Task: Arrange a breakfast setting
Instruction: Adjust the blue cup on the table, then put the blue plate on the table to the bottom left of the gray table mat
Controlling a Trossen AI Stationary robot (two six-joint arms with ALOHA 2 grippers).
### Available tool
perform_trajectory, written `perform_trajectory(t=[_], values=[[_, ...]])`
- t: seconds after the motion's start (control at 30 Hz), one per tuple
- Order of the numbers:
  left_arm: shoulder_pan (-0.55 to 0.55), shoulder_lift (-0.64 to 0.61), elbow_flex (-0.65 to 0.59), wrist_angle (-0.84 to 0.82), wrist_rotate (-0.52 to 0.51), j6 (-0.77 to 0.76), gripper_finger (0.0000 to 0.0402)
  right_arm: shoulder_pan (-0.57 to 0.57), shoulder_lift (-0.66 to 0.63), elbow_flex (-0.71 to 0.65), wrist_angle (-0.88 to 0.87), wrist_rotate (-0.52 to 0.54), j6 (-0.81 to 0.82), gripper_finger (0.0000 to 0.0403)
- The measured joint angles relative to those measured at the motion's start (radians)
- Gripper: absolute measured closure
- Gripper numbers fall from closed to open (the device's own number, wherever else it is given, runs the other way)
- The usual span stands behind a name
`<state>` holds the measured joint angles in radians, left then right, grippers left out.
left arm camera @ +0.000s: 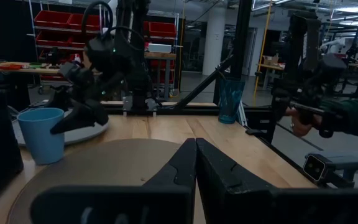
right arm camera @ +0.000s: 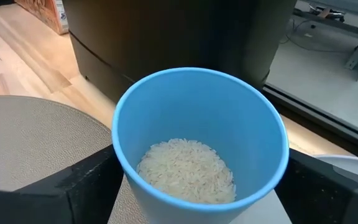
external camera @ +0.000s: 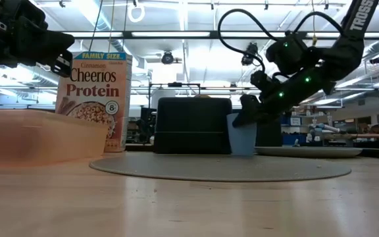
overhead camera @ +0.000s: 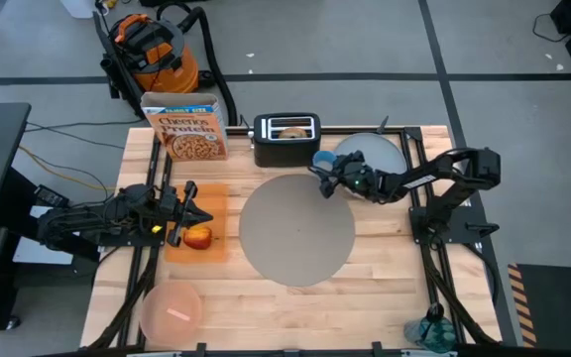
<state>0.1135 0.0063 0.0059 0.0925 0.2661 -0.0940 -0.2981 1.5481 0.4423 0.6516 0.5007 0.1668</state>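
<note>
Rice-filled blue cup [right arm camera: 201, 149] between pincer fingers [right arm camera: 73, 186]

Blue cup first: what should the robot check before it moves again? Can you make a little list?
1. Blue cup stands upright: ok.
2. Right gripper open, fingers either side of the cup: ok.
3. Rice stays inside the cup: ok.
4. Grey placemat has bare room for the cup: ok.
5. Toaster close behind the cup, could get bumped: cannot tell.
6. Left gripper shut, waiting by the apple: ok.

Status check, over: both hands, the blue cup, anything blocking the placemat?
Right hand open around blue cup, beside toaster. Left hand shut, over orange board. Placemat bare.
</note>
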Motion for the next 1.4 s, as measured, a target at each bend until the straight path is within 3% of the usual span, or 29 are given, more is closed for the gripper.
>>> perform_trajectory(t=[0.57,1.0,1.1,1.27,1.4], values=[[0.000,0.000,0.000,0.000,0.000,0.000,0.0386,0.002,-0.074,0.000,-0.051,-0.022,-0.008,0.0004],[0.000,0.000,0.000,0.000,0.000,0.000,0.0386,0.001,-0.255,0.001,-0.184,-0.034,-0.032,0.0004],[0.000,0.000,0.000,0.000,0.000,0.000,0.0386,0.008,-0.335,0.001,-0.276,-0.076,-0.051,0.0004],[0.000,0.000,0.000,0.000,0.000,0.000,0.0386,0.033,-0.487,0.001,-0.565,-0.247,-0.028,0.0007],[0.000,0.000,0.000,0.000,0.000,0.000,0.0386,0.084,-0.578,0.001,-0.811,-0.264,0.014,0.0023]])
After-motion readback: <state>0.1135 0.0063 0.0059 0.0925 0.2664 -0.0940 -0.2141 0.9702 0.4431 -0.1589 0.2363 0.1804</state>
